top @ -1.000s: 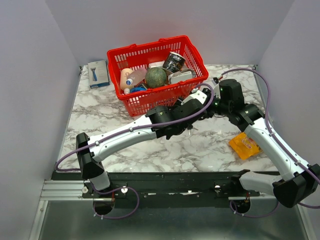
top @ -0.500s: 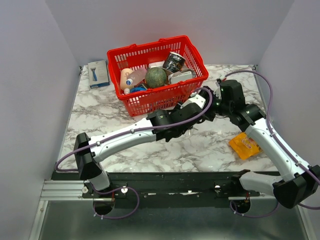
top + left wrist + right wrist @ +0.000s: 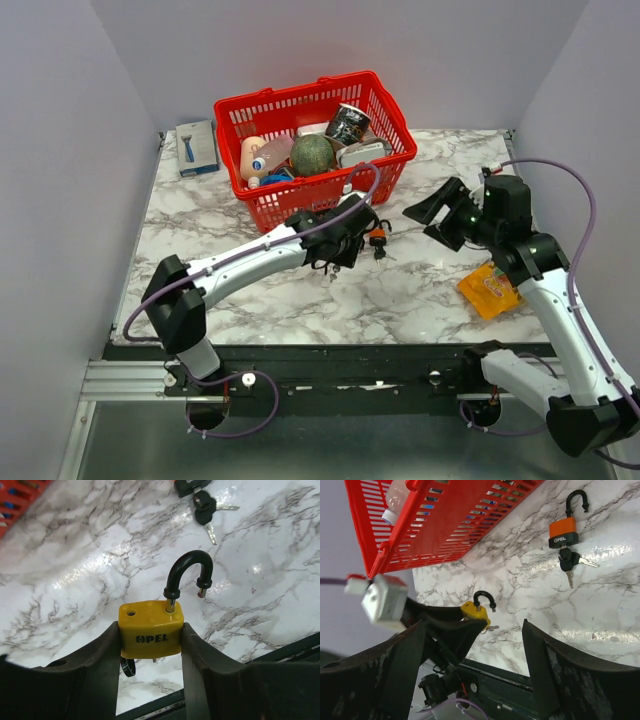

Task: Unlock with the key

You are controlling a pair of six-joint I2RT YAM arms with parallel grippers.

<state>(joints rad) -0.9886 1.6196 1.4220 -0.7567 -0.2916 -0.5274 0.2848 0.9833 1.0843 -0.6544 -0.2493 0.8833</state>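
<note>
My left gripper (image 3: 151, 627) is shut on a yellow padlock (image 3: 151, 629) marked OPEL and holds it above the marble table. The padlock's black shackle (image 3: 187, 572) stands open. A black key head (image 3: 127, 667) shows just under the lock body. In the right wrist view the yellow padlock (image 3: 476, 611) sits between the left fingers. An orange padlock (image 3: 563, 532) with an open shackle and a bunch of keys (image 3: 570, 562) lies on the table; it also shows in the top view (image 3: 378, 238). My right gripper (image 3: 430, 218) is open and empty, apart to the right.
A red basket (image 3: 390, 160) full of groceries stands at the back, just behind the left gripper (image 3: 335, 262). A blue box (image 3: 196, 147) lies at the back left. An orange packet (image 3: 489, 291) lies at the right, under the right arm.
My right gripper has let go and drawn back to the right, away from the left gripper. My left gripper has moved down with the yellow padlock. The orange padlock now shows.
</note>
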